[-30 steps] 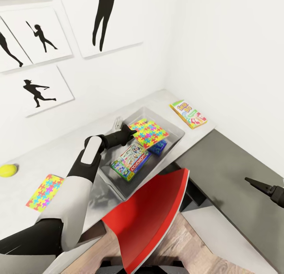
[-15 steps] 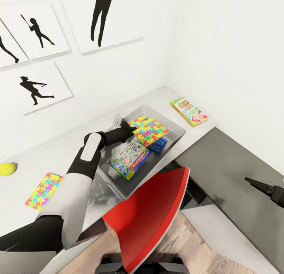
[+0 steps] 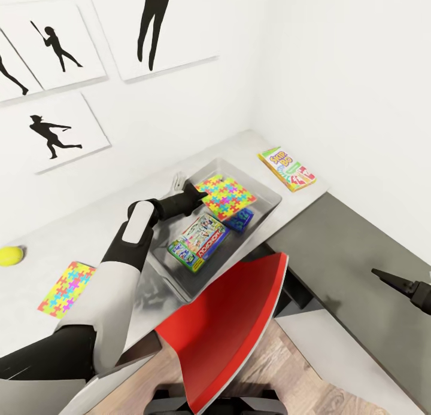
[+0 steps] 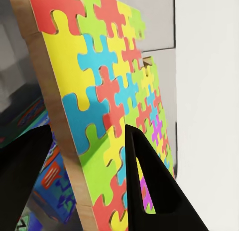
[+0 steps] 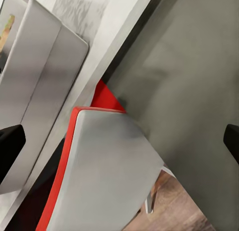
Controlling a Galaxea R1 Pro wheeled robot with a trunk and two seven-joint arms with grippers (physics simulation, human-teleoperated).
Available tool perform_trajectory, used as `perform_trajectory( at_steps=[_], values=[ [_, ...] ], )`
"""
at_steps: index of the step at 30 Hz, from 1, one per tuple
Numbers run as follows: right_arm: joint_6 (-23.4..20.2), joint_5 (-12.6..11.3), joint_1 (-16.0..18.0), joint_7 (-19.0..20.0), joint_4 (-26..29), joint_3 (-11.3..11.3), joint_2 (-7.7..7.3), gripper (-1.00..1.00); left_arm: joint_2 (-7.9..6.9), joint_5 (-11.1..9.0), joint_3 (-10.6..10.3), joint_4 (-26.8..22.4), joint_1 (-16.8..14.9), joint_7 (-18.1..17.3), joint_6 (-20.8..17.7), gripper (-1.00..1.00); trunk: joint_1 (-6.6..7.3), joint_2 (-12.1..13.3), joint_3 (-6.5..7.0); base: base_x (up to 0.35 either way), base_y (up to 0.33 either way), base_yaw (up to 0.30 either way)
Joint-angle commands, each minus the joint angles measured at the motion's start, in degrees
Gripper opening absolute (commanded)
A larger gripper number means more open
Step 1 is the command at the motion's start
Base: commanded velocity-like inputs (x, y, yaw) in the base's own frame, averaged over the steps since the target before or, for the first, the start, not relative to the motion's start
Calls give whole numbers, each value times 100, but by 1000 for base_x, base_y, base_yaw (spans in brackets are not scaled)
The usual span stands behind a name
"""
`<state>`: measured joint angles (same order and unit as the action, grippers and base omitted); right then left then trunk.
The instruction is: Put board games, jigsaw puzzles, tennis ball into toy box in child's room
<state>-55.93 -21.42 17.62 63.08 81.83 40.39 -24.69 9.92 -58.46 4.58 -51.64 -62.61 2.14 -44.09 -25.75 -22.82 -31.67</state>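
My left gripper [image 3: 194,197] is shut on one edge of a jigsaw puzzle [image 3: 227,197], which is tilted inside the toy box [image 3: 263,186]. In the left wrist view the dark fingers [image 4: 149,191] stand on either side of the puzzle sheet [image 4: 99,91], with the blue board game [image 4: 54,183] beneath. In the box lie the Monopoly board game [image 3: 200,243] and the blue one [image 3: 241,219]. A yellow-green-red board game [image 3: 286,170] lies on the table [image 3: 90,229] beyond the box. A second jigsaw puzzle [image 3: 67,287] and the tennis ball [image 3: 10,255] sit at far left. My right gripper [image 3: 383,277] is open over the dark section.
A red chair [image 3: 227,325] with a grey back [image 5: 104,166] stands tucked against the table's front edge, between my arms. White walls with silhouette posters [image 3: 60,134] close in the table at the back and right. The dark grey table section [image 3: 347,247] lies to the right.
The head view shifted slightly a second ago. The held puzzle nudged a little toward the far side of the box. Nothing has moved in the last half second.
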Motion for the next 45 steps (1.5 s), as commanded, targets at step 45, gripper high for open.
perform_trajectory(
  at_steps=[45],
  values=[
    [-23,-2,4,20,0,12,-1,100,7,-65,25,508,-93,793,377,-100,-3,-10,-8,0,0,0]
  ],
)
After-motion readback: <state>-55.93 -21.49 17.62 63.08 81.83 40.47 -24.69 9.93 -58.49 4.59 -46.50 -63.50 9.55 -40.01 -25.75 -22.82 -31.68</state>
